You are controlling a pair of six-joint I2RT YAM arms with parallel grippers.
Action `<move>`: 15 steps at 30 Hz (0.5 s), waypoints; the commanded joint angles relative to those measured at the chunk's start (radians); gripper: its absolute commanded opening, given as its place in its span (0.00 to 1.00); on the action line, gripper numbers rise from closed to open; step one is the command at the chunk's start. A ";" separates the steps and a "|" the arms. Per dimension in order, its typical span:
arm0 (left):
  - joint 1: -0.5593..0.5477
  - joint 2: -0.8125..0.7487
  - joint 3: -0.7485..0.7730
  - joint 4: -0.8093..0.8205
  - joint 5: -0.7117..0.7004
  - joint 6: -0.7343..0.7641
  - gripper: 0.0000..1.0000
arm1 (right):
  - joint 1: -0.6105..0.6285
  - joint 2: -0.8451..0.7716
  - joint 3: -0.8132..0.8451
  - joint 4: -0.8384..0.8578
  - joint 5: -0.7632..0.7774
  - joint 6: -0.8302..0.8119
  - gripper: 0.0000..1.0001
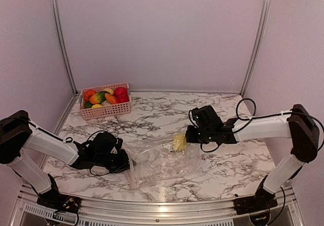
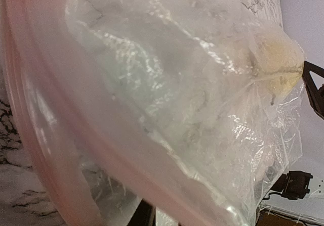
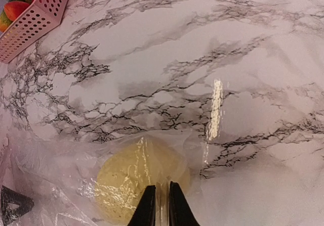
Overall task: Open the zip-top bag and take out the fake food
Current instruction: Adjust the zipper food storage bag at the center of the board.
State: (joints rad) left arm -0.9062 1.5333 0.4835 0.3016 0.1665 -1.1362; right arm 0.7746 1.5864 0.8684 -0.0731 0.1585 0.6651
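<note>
The clear zip-top bag (image 1: 161, 161) lies crumpled on the marble table between my two arms. One yellow piece of fake food (image 1: 178, 142) sits inside its far right corner. My right gripper (image 1: 188, 135) is at that corner, its jaws shut on a fold of the bag's plastic (image 3: 50, 165) right over the yellow food (image 3: 126, 180). My left gripper (image 1: 126, 161) holds the bag's zip edge. In the left wrist view the bag (image 2: 177, 84) and its pink zip strip (image 2: 50, 135) fill the frame and hide the fingers, with the yellow food (image 2: 276, 54) at the far end.
A pink slatted basket (image 1: 106, 111) with several red, orange, green and yellow toy fruits stands at the back left, and shows in the right wrist view's corner (image 3: 35, 18). Metal frame posts and pale walls enclose the table.
</note>
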 commanded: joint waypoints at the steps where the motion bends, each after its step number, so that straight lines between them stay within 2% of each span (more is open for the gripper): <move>1: -0.008 0.018 -0.002 0.001 -0.020 0.013 0.16 | 0.004 -0.017 0.049 -0.056 0.010 -0.008 0.06; 6: -0.008 0.019 -0.010 -0.004 -0.030 0.014 0.16 | 0.040 -0.060 0.091 -0.103 0.030 -0.020 0.00; 15: -0.008 0.031 -0.027 0.002 -0.039 0.011 0.15 | 0.083 -0.131 0.151 -0.177 0.070 -0.034 0.00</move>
State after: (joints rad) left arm -0.9073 1.5482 0.4744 0.3042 0.1474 -1.1366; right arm 0.8394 1.5002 0.9703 -0.1951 0.1928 0.6495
